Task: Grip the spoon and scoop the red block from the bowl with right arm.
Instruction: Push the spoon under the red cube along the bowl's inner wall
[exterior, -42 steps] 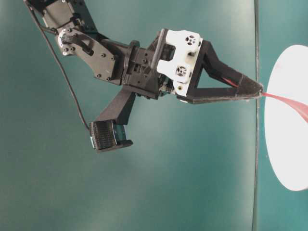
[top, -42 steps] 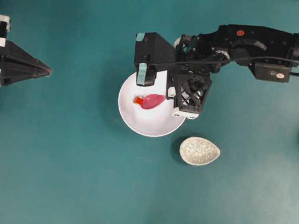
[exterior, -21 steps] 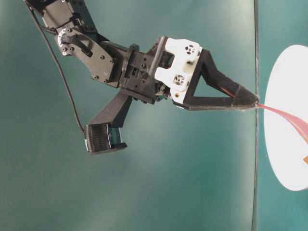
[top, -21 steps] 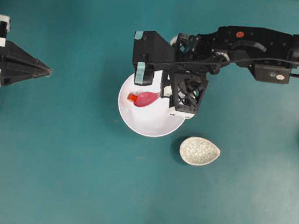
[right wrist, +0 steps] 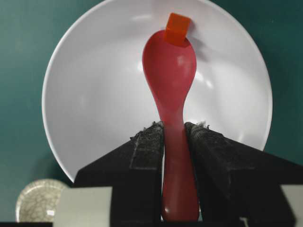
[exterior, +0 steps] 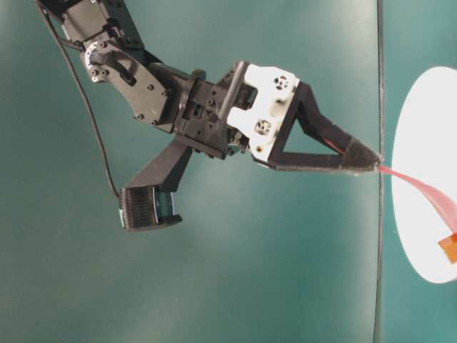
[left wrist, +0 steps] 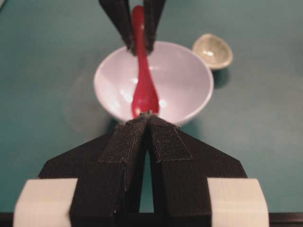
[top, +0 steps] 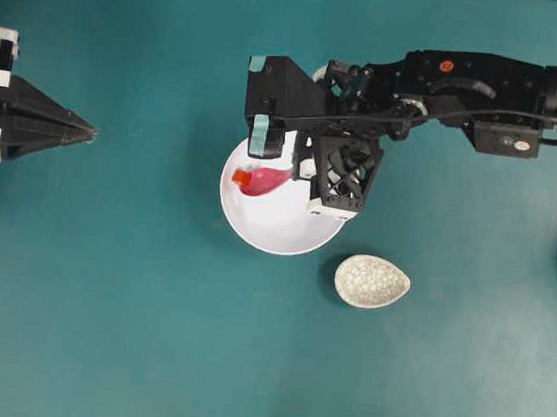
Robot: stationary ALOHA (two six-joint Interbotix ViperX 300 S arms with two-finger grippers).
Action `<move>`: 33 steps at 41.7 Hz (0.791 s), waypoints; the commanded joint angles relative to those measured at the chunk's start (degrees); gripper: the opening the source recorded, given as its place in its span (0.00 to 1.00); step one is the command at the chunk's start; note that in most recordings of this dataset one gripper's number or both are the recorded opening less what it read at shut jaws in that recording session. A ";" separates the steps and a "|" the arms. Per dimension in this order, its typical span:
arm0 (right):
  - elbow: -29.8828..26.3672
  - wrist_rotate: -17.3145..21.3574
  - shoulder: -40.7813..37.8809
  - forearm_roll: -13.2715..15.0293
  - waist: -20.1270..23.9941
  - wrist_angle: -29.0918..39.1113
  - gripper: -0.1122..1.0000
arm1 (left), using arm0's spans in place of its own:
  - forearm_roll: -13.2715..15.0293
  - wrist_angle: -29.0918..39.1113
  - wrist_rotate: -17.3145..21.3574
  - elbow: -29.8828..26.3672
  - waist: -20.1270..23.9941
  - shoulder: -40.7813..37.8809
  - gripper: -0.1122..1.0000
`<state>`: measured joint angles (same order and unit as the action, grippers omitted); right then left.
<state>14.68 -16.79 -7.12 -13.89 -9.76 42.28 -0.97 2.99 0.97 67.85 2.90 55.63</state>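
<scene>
No writing is legible anywhere (only a red dot on the arm). The right gripper (right wrist: 174, 137) clamps the spoon (right wrist: 171, 80) by its handle; the right wrist view shows the red block (right wrist: 177, 28) on the scoop's tip over the bowl (right wrist: 90, 90). The left gripper (top: 88, 130) is closed, holding nothing.

An evenly lit, plain teal tabletop (top: 123, 332) fills every view.

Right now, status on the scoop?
Right gripper shut on glossy pink-red spoon. Tiny red-orange block at scoop tip, inside white bowl. Left gripper shut, idle. Nothing blocking.

Speckled grey-white teardrop dish (top: 372, 282) on the teal tabletop (top: 143, 334), upright, nothing inside.
</scene>
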 commanded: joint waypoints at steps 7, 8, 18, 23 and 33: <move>-1.49 0.09 0.70 0.09 0.18 -1.41 0.31 | -0.09 -0.35 0.00 -0.62 0.18 -0.18 0.10; -1.49 0.09 0.70 0.09 0.18 -1.41 0.31 | -0.09 -0.35 0.00 -0.62 0.18 -0.18 0.10; -1.23 0.09 0.79 0.00 0.18 -1.14 0.31 | -0.09 -0.35 0.00 -0.62 0.18 -0.18 0.10; -1.14 0.09 0.79 0.09 0.26 -1.14 0.31 | -0.09 -0.35 0.00 -0.62 0.18 -0.18 0.10; -0.88 0.09 0.97 0.09 0.35 -1.05 0.31 | -0.09 -0.35 0.00 -0.62 0.18 -0.18 0.10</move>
<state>14.68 -16.79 -7.12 -13.89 -9.58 41.31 -0.88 2.99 0.97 67.85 2.90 55.63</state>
